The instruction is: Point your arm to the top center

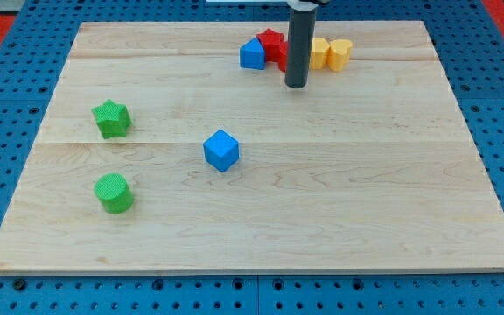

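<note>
Tip (pixel 296 85) just below red block (pixel 272 42), contact unclear.

Just left of my tip (pixel 296 84) sits a blue block (pixel 252 54), with a red star (pixel 272 41) behind it. To its right are two yellow blocks (pixel 319 52) (pixel 339 53). Lower left lies a blue cube (pixel 221 150); farther left, a green star (pixel 111 119) and green cylinder (pixel 114 192). The board (pixel 366 175) is pale wood, the rod dark grey.
</note>
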{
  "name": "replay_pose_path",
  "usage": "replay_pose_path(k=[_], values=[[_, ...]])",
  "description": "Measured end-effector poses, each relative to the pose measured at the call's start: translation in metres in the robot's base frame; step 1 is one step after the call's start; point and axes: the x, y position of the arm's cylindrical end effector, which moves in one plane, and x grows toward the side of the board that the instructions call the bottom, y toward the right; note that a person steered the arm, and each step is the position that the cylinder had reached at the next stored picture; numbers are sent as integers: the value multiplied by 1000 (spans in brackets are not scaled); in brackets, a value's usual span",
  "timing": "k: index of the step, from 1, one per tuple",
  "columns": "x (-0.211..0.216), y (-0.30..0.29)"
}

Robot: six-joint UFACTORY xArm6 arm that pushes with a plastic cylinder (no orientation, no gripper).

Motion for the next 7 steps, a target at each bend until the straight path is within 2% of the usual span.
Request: replay_pose_path(k=[2, 3, 4, 5, 7], values=[[90, -71], [79, -154], [42, -208], [24, -213], [-99, -315]])
